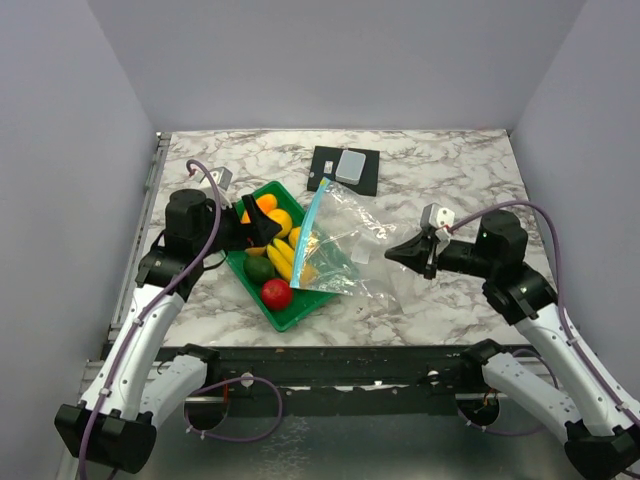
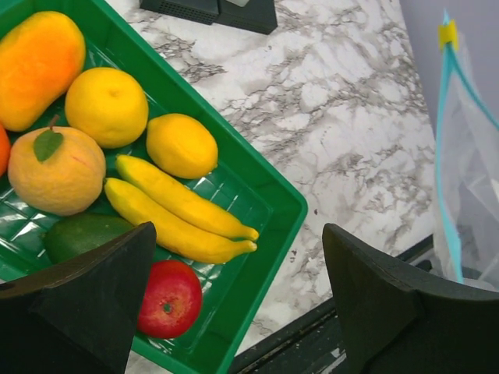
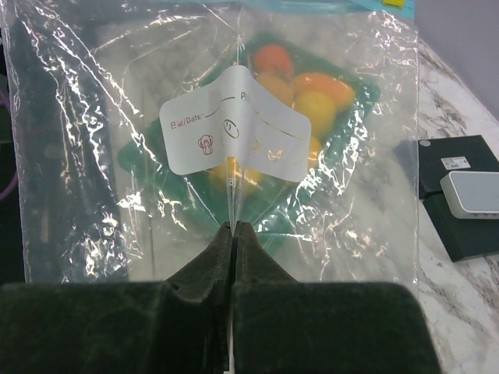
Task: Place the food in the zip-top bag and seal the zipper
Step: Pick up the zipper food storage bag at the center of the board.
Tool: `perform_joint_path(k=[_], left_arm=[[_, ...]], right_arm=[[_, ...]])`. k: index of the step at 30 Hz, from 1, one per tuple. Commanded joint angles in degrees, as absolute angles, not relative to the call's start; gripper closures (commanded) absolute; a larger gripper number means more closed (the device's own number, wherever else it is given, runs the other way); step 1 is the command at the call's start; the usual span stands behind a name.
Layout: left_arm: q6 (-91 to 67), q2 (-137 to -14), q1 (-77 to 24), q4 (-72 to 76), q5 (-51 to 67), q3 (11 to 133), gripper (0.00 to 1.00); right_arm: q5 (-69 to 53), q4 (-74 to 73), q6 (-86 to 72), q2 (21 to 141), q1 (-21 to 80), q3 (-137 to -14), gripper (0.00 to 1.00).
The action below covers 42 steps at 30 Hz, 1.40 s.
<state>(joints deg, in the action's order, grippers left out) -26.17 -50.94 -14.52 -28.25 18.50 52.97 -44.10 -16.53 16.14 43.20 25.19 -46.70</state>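
My right jaws are closed on the clear wall of the zip-top bag (image 1: 345, 240), lifted off the surface (image 1: 450, 170), zipper (image 1: 311, 225) toward the green tray (image 2: 269, 199). My left jaws, wide apart and empty, hover over the food (image 2: 179, 202) there.

A green tray (image 2: 257, 183) held yellow bananas (image 2: 179, 212), a red apple (image 2: 169, 298), an orange mango (image 2: 35, 66) and a dark green fruit (image 2: 82, 236) on the white, grey-veined tabletop (image 2: 335, 101); the clear bag (image 3: 101, 140) bore a light-blue zipper (image 2: 441, 156) and white label (image 3: 234, 125).
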Motion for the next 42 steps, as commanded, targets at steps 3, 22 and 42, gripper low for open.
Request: perform_joint_path(k=[3, 22, 42], left_arm=[[-32.5, -50.0, -12.6, -25.1, 30.8, 54.5, 0.12], [-42.4, -47.1, -12.4, -20.0, 42.9, 52.5, 0.12], [-45.3, -44.8, -12.4, -19.1, 46.7, 50.2, 0.13]], right_arm=[[-46.4, -21.0, 22.4, 42.8, 26.2, -49.2, 0.99], [-49.5, -23.7, 25.0, 42.3, 26.9, -51.2, 0.99], [-54.3, -19.3, 24.8, 41.2, 27.0, -51.1, 0.99]])
